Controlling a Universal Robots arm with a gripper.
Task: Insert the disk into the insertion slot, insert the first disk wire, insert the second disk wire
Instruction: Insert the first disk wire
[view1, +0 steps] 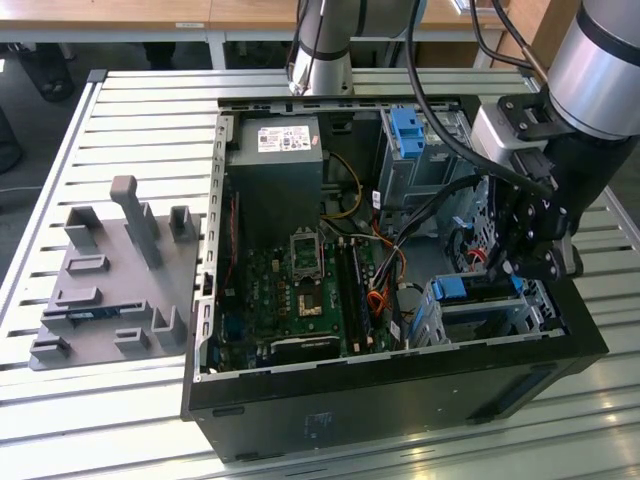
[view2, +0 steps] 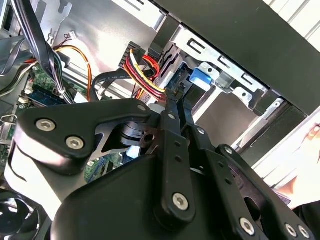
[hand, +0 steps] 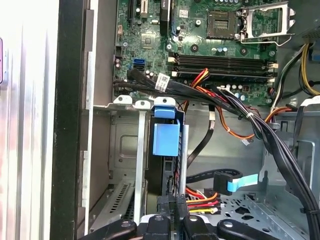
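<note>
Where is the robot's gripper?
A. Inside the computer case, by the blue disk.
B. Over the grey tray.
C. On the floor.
A: in the exterior view the gripper is down inside the case, close to the blue-framed disk.

Matt grey sheet-metal insertion slot (hand: 122, 150)

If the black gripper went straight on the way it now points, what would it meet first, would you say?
Probably the disk in its bright blue plastic carrier, standing edge-on in the grey sheet-metal drive cage ahead of the gripper, though depth is unclear.
</note>
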